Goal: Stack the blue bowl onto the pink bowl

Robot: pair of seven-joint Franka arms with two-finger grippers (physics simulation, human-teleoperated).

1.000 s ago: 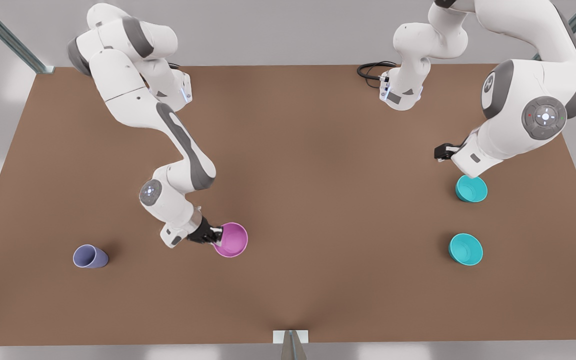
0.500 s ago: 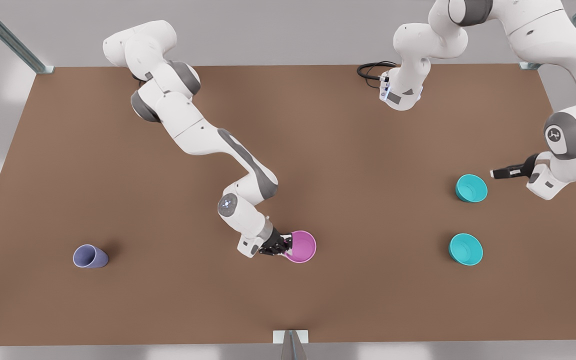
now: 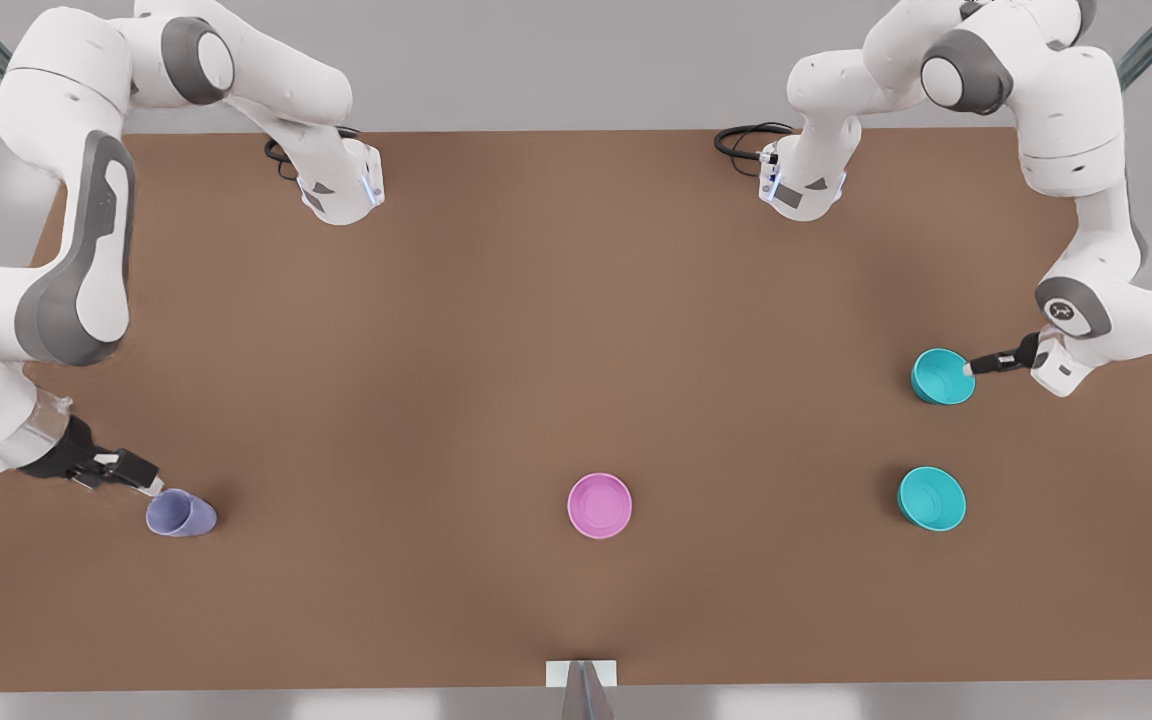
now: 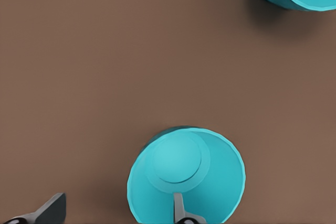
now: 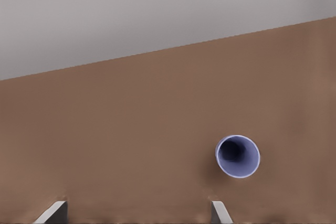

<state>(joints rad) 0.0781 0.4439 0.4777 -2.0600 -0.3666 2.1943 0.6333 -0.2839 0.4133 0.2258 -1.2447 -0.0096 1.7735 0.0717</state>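
The left gripper (image 3: 971, 369) is seen spread open over the rim of the blue bowl (image 3: 941, 376), one finger (image 4: 180, 211) inside it and one outside. A second teal bowl (image 3: 931, 497) stands near, the pink bowl (image 3: 599, 505) well apart on the table (image 3: 576, 300). The right gripper (image 3: 148, 481), also open, is poised well above the table, some way off from a lavender cup (image 3: 179, 514).

The left claw (image 3: 968, 370) sits low at the front view's right, its arm folded down from the far edge with the wrist bent so the claw points toward the front view's left. Its fingers (image 4: 181, 211) are spread wide, one inside the blue bowl (image 3: 942, 376) and one outside its wall. The right claw (image 3: 141, 481) hangs high at the front view's left, its fingers (image 5: 218, 211) parted, tips well above the level of the lavender cup (image 3: 180, 514), the arm arched high behind it.
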